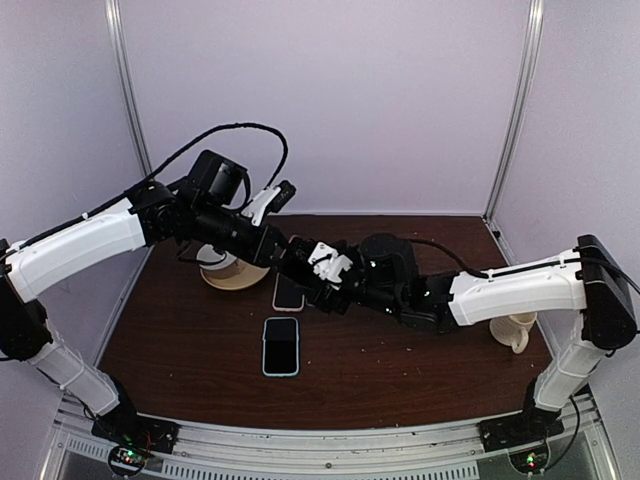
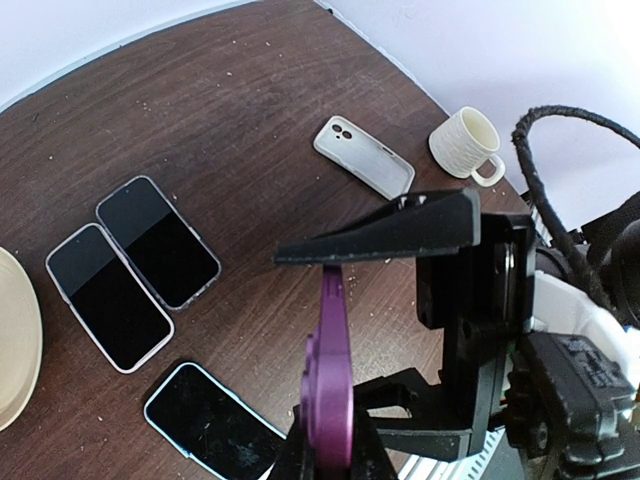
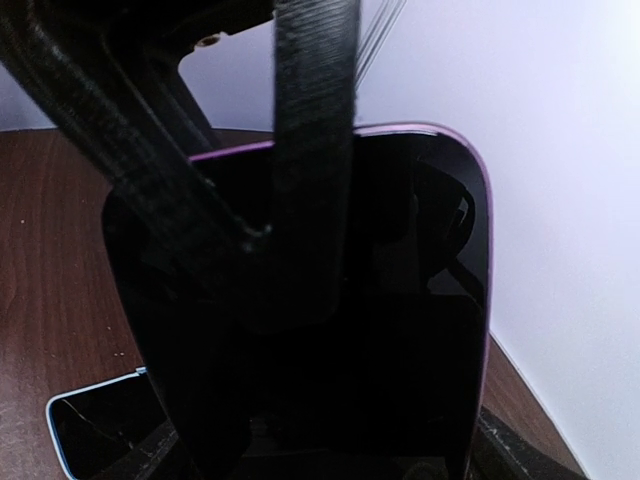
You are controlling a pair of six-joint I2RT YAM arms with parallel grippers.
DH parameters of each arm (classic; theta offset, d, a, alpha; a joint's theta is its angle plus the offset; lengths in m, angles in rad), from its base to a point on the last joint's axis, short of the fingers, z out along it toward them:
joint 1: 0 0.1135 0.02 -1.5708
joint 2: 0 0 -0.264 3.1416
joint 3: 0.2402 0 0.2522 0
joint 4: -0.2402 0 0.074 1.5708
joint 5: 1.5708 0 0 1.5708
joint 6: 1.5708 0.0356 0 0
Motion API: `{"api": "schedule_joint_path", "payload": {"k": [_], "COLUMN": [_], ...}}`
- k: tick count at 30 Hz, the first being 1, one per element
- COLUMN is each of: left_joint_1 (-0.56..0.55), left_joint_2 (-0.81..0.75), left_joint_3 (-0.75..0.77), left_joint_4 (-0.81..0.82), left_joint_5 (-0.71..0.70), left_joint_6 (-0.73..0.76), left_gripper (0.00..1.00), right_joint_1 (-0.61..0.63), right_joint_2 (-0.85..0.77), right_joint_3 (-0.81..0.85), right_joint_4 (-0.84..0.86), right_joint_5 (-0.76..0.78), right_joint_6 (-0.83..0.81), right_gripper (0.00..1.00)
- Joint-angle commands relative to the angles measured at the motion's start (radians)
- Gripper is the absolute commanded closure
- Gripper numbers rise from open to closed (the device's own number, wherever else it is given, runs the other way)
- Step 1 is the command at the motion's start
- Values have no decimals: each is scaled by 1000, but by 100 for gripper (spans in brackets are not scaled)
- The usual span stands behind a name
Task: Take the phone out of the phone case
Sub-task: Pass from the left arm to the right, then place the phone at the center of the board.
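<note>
Purple-cased phone (image 2: pixel 328 370) stands edge-on above the table (image 2: pixel 250 110), its upper end clamped in the left gripper (image 2: pixel 325 455). We note the right gripper (image 2: pixel 340 325) with fingers spread wide around it; contact unclear.

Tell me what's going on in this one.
The left gripper is shut on a phone in a purple case, holding it on edge above the table. The right gripper stands open around it, not yet clamped. The phone is still in its case. Below lie other phones and an empty case.
</note>
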Motion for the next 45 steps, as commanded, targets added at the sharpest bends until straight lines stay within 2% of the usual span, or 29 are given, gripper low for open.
{"api": "schedule_joint_path", "payload": {"k": [1,6,10,14,19,26,35,37,39,45], "left_joint_1": [9,24,41,53,62,81,83,83,83,84], "left_joint_2": [-46,-46,-42,-45,-56,-71,-118,-131,-147,-182], "left_joint_3": [1,-2,-7,-15,-20,-29,-62,-71,-80,-95], "left_joint_4": [102,107,111,111,109,109,114,118,119,118], "left_joint_5": [28,29,26,-3,-35,-73,-201,-237,-284,-414], "left_joint_6": [-10,-12,-10,14,43,63,166,190,213,268], "left_gripper": [100,100,100,78,58,41,21,10,3,3], "right_joint_1": [-2,1,5,5,5,5,5,5,5,-1], "right_joint_2": [16,7,-1,-19,-68,-162,-303,-339,-381,-466], "right_joint_3": [-9,-16,-36,-48,-79,-117,-153,-150,-148,-97], "right_joint_4": [44,67,107,104,63,-35,-227,-304,-384,-718], "right_joint_5": [45,46,56,88,132,185,253,270,294,388], "right_joint_6": [-27,-37,-21,23,68,132,292,337,387,609], "right_gripper": [23,39,44,48,53,55,58,58,59,59]}}
